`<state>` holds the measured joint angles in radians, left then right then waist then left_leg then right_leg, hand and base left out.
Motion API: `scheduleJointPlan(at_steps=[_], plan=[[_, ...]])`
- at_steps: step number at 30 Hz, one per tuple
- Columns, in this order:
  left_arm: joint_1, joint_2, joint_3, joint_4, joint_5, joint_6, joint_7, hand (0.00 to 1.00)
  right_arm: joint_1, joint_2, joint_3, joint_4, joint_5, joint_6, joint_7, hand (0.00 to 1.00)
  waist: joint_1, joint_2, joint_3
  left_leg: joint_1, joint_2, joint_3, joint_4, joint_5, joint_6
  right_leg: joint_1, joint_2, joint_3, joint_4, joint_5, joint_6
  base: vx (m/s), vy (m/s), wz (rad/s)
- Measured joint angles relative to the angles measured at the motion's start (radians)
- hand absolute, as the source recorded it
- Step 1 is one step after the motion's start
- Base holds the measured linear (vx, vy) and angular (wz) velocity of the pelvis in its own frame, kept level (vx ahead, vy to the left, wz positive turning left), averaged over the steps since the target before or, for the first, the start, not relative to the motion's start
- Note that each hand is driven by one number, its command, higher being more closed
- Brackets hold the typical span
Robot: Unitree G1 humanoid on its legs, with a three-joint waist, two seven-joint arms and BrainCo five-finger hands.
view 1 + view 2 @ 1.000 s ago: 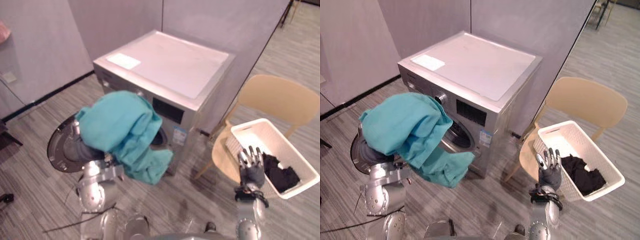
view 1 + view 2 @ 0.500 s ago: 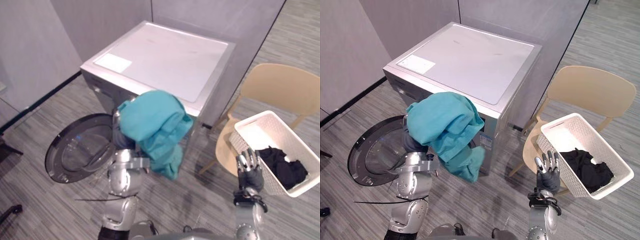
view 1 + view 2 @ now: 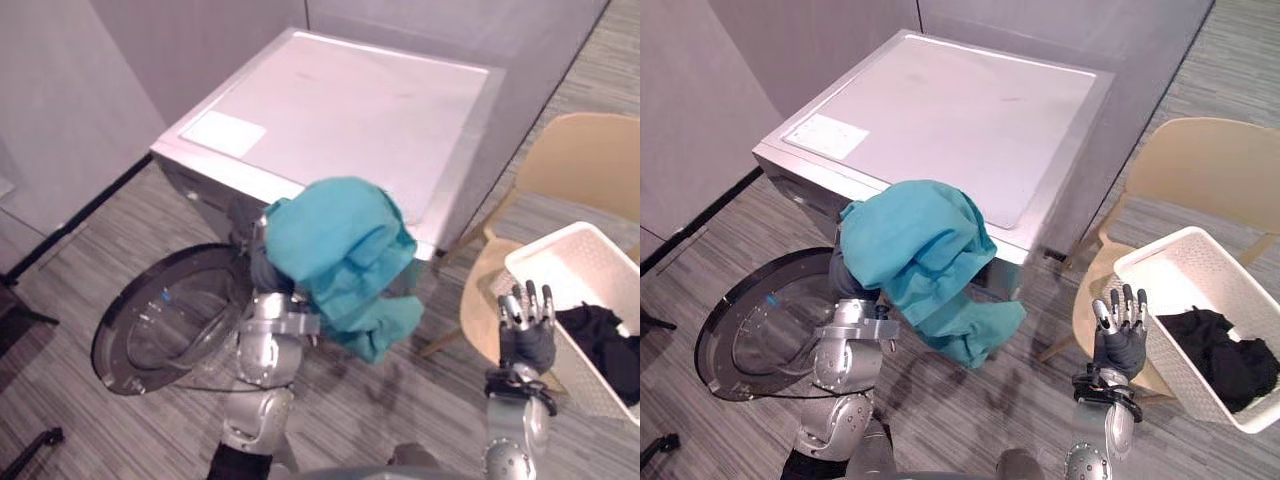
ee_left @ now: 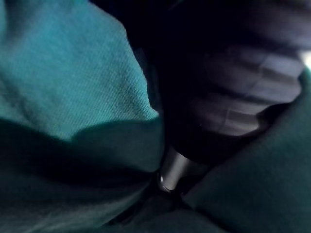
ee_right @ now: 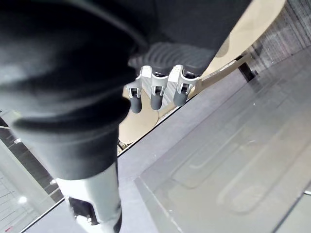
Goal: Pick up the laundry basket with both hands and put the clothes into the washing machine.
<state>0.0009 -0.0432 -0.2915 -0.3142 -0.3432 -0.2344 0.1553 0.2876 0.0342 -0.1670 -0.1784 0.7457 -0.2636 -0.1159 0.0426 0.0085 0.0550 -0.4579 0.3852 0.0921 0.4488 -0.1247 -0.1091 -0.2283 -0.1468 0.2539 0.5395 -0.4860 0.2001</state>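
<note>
Teal cloth (image 3: 925,250): bunched over the left robot hand (image 4: 228,107), raised in front of the silver front-loading washing machine (image 3: 940,110), to the right of its open round glass door (image 3: 750,335).
Left robot hand: buried in the cloth; gripping it.
Right robot hand (image 3: 1120,340): upright, spread wide, empty, just beside the white lattice plastic laundry basket (image 3: 1170,275).
Basket: resting on a beige plastic chair (image 3: 1200,165), with a black garment (image 3: 1225,350) inside.
</note>
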Motion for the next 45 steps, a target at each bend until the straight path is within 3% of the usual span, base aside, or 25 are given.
scheduleJointPlan(at_steps=[1,2,3,5,6,7,8,9,10,12,13,16,19,21,23,24,25,26,27,29,31,34,37,40,45], plan=[[-0.014,0.015,-0.01,0.024,-0.001,0.002,0.001,1.0,-0.016,0.019,-0.019,0.029,0.001,0.0,-0.01,0.0,-0.008,-0.002,-0.011,-0.005,-0.016,0.033,0.037,-0.023,-0.144,0.028,-0.05,0.008,-0.069,0.028,0.061,0.24,0.662,-0.35],[-0.033,0.033,-0.019,0.046,-0.001,0.006,0.003,1.0,-0.018,0.034,-0.02,0.042,0.011,0.005,-0.021,0.0,-0.007,-0.038,-0.004,-0.033,-0.051,0.063,0.111,-0.051,-0.108,0.037,-0.1,0.017,-0.148,0.124,0.068,0.22,0.654,-0.3],[-0.035,0.035,-0.018,0.053,-0.003,0.007,0.006,1.0,-0.019,0.035,-0.016,0.042,0.015,0.007,-0.021,0.0,-0.004,-0.039,-0.005,-0.054,-0.054,0.074,0.143,-0.062,-0.091,0.044,-0.109,0.015,-0.195,0.192,0.064,0.22,0.628,-0.3],[-0.043,0.061,-0.017,0.055,-0.01,0.003,0.02,1.0,-0.007,0.039,-0.072,0.053,0.053,-0.004,-0.057,0.0,0.007,-0.037,-0.001,-0.167,-0.044,0.084,0.34,-0.069,-0.049,0.08,-0.136,0.013,-0.332,0.439,0.06,0.2,0.726,-0.42],[-0.065,0.075,-0.025,0.058,-0.009,0.001,0.019,1.0,-0.009,0.038,-0.095,0.051,0.069,-0.032,-0.057,0.0,-0.006,-0.014,-0.019,-0.209,-0.056,0.109,0.278,-0.085,-0.04,0.073,-0.154,-0.013,-0.372,0.547,0.064,0.13,0.679,-0.48],[-0.075,0.079,-0.028,0.057,-0.009,-0.001,0.019,1.0,-0.014,0.036,-0.089,0.048,0.069,-0.044,-0.055,0.0,-0.008,-0.002,-0.031,-0.196,-0.054,0.142,0.224,-0.115,0.048,0.061,-0.157,-0.031,-0.387,0.6,0.059,0.07,0.669,-0.33],[-0.108,0.099,-0.025,0.059,-0.009,-0.004,0.02,1.0,-0.028,0.035,-0.092,0.063,0.066,-0.058,-0.086,0.0,-0.017,-0.022,-0.04,-0.204,-0.077,0.201,0.221,-0.118,0.082,0.044,-0.199,-0.077,-0.442,0.728,0.036,0.09,0.608,-0.62],[-0.109,0.11,-0.002,0.047,-0.009,-0.009,0.022,1.0,-0.038,0.034,-0.114,0.064,0.068,-0.061,-0.094,0.0,-0.015,-0.016,-0.041,-0.201,-0.071,0.231,0.21,-0.122,0.116,0.028,-0.196,-0.144,-0.492,0.828,-0.005,0.08,0.554,-0.64],[-0.109,0.111,0.011,0.046,-0.009,-0.01,0.022,1.0,-0.039,0.033,-0.113,0.064,0.068,-0.063,-0.101,0.0,-0.019,-0.013,-0.04,-0.192,-0.072,0.237,0.196,-0.123,0.126,0.024,-0.188,-0.175,-0.483,0.8,0.006,0.08,0.467,-0.83],[-0.101,0.109,0.037,0.047,-0.009,-0.009,0.027,1.0,-0.035,0.029,-0.115,0.069,0.068,-0.056,-0.111,0.0,-0.024,-0.012,-0.039,-0.126,-0.08,0.261,0.129,-0.125,0.13,0.037,-0.129,-0.206,-0.437,0.662,0.038,0.1,0.356,-0.64],[-0.092,0.108,0.044,0.046,-0.009,-0.01,0.026,1.0,-0.031,0.029,-0.115,0.075,0.068,-0.049,-0.111,0.0,-0.017,-0.009,-0.039,-0.065,-0.089,0.277,0.076,-0.125,0.13,0.058,-0.088,-0.204,-0.403,0.59,0.073,0.11,0.253,-0.65],[-0.069,0.097,0.047,0.033,-0.009,-0.01,0.021,1.0,0.001,0.029,-0.079,0.069,0.065,-0.044,-0.08,0.0,-0.002,0.008,-0.047,0.045,-0.129,0.297,-0.036,-0.121,0.125,0.083,-0.001,-0.192,-0.332,0.467,0.064,0.07,0.171,-0.52],[-0.046,0.08,0.043,0.029,-0.009,-0.005,0.019,1.0,0.026,0.032,-0.056,0.052,0.063,-0.04,-0.044,0.0,-0.002,0.012,-0.048,0.077,-0.145,0.296,-0.093,-0.095,0.114,0.076,0.052,-0.16,-0.325,0.381,0.01,0.03,-0.026,-0.13],[-0.033,0.057,0.019,0.038,-0.009,0.002,0.015,1.0,0.065,0.038,-0.041,0.045,0.059,-0.031,-0.015,0.0,-0.004,0.022,-0.049,0.113,-0.141,0.285,-0.153,-0.05,0.087,0.054,0.091,-0.139,-0.334,0.32,-0.063,0.02,-0.194,0.16],[-0.023,0.035,0.006,0.041,-0.009,0.011,-0.005,1.0,0.086,0.04,-0.037,0.047,0.055,-0.015,-0.014,0.0,-0.009,0.035,-0.047,0.138,-0.131,0.264,-0.18,-0.013,0.057,0.049,0.099,-0.141,-0.393,0.314,-0.104,0.02,-0.34,0.45],[-0.019,0.029,0.002,0.041,-0.009,0.012,-0.017,1.0,0.093,0.04,-0.027,0.048,0.051,-0.007,-0.013,0.0,-0.004,0.03,-0.05,0.143,-0.127,0.255,-0.184,0.003,0.03,0.059,0.091,-0.141,-0.492,0.374,-0.149,0.01,-0.372,0.45],[-0.02,0.031,0.002,0.041,-0.009,0.012,-0.021,1.0,0.094,0.041,-0.023,0.047,0.049,-0.004,-0.011,0.0,-0.004,0.025,-0.048,0.144,-0.129,0.252,-0.184,0.007,0.023,0.06,0.09,-0.142,-0.514,0.416,-0.156,0.01,-0.404,0.64],[-0.017,0.021,-0.012,0.055,-0.009,0.021,-0.029,1.0,0.089,0.037,-0.012,0.058,0.046,0.006,0.003,0.0,-0.005,0.039,-0.053,0.144,-0.119,0.209,-0.201,0.031,-0.023,0.082,0.104,-0.143,-0.535,0.417,-0.116,0.01,-0.422,0.42],[0.003,0.007,-0.023,0.053,-0.008,0.032,-0.044,1.0,0.077,0.027,-0.011,0.058,0.039,0.01,0.011,0.0,0.019,0.067,-0.058,0.172,-0.084,0.207,-0.245,0.062,-0.034,0.087,0.147,-0.145,-0.526,0.422,-0.124,0.02,-0.411,0.34],[0.043,-0.004,-0.055,0.048,-0.008,0.035,-0.062,1.0,0.074,0.019,-0.01,0.058,0.037,0.012,0.019,0.0,0.029,0.084,-0.068,0.22,-0.066,0.207,-0.296,0.088,-0.045,0.104,0.185,-0.157,-0.506,0.416,-0.134,0.03,-0.339,0.08],[0.052,-0.004,-0.073,0.033,0.002,0.037,-0.084,1.0,0.076,0.023,-0.008,0.056,0.033,0.01,0.033,0.0,0.021,0.086,-0.07,0.263,-0.065,0.215,-0.3,0.089,-0.046,0.116,0.217,-0.188,-0.434,0.366,-0.182,0.06,-0.264,0.35],[0.07,-0.005,-0.07,0.003,0.001,0.036,-0.09,1.0,0.09,0.031,0.008,0.056,0.032,0.01,0.034,0.0,0.026,0.075,-0.063,0.267,-0.047,0.195,-0.251,0.089,-0.046,0.1,0.233,-0.217,-0.321,0.299,-0.21,0.0,-0.184,0.32],[0.097,-0.004,-0.068,-0.003,0.001,0.036,-0.09,1.0,0.092,0.031,0.033,0.057,0.029,0.014,0.038,0.0,0.029,0.062,-0.054,0.241,-0.046,0.161,-0.157,0.062,-0.015,0.074,0.228,-0.226,-0.203,0.241,-0.202,-0.05,-0.095,0.19],[0.097,-0.003,-0.065,-0.007,0.001,0.037,-0.092,1.0,0.083,0.03,0.059,0.057,0.019,0.019,0.055,0.0,0.027,0.049,-0.045,0.207,-0.049,0.137,-0.069,0.008,-0.01,0.021,0.216,-0.22,-0.092,0.179,-0.207,-0.08,-0.012,-0.09],[0.096,0.009,-0.073,-0.008,0.001,0.043,-0.11,1.0,0.091,0.036,0.064,0.07,0.019,0.034,0.057,0.0,0.025,0.016,-0.031,0.175,-0.063,0.137,-0.028,-0.04,0.0,-0.045,0.192,-0.196,-0.015,0.141,-0.188,-0.11,0.058,-0.08]])
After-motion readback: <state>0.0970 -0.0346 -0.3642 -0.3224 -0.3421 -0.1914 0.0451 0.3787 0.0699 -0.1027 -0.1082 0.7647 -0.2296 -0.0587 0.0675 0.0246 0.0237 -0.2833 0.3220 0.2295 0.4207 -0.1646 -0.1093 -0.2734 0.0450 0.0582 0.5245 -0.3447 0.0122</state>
